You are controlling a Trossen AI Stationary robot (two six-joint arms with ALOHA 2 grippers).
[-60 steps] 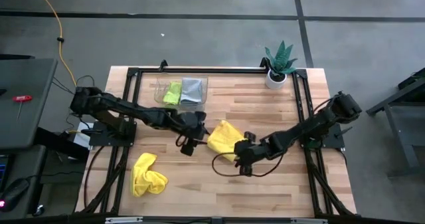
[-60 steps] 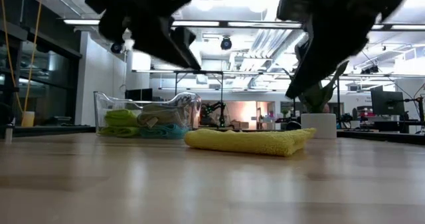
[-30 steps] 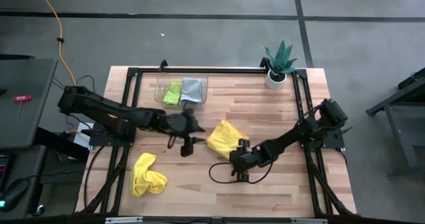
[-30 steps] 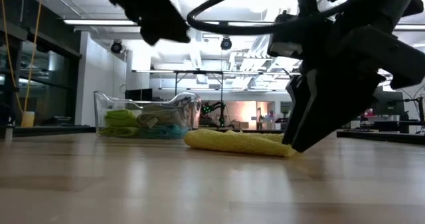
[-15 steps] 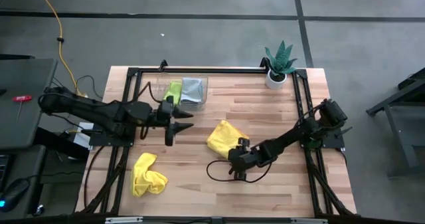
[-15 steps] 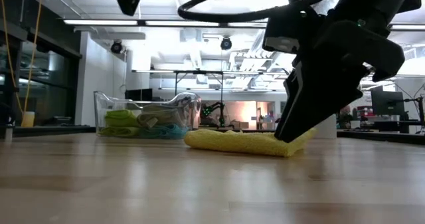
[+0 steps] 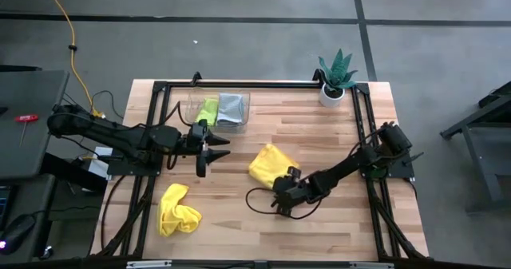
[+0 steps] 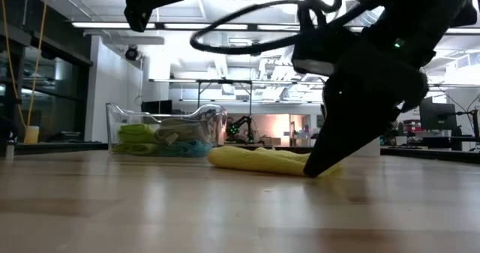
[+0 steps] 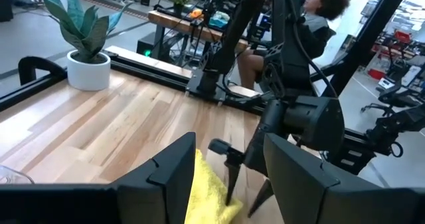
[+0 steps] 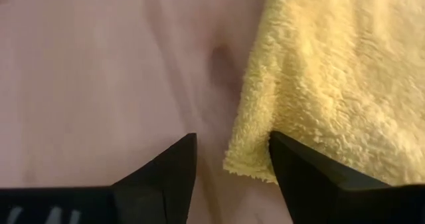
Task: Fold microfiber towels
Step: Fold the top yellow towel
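While the folded yellow towel (image 7: 269, 164) lies near the middle of the tabletop, the right gripper (image 7: 281, 203) has its tips down at the towel's near corner, fingers (image 10: 302, 174) parted with that corner (image 10: 249, 164) between them, nothing gripped. From the low view its tips seem to touch the wood just at the cloth's edge, though the dark body hides the contact itself. To take the corner well, the fingers should slide under or pinch all the layers together, low and flat, so the fold does not peel open; closing too high would catch only the top ply. A second yellow towel (image 7: 177, 209) lies crumpled toward the front-left corner of the tabletop, well apart. The lime green towel (image 7: 207, 111) and the light grey towel (image 7: 231, 108) sit in the clear tray (image 7: 192, 104) by the far edge; the low view shows a teal one (image 8: 180, 149) under them. The left gripper (image 7: 209, 148) hangs raised between the tray and the folded towel, fingers apart and empty. A potted plant (image 7: 334, 77) stands at the far-right corner.
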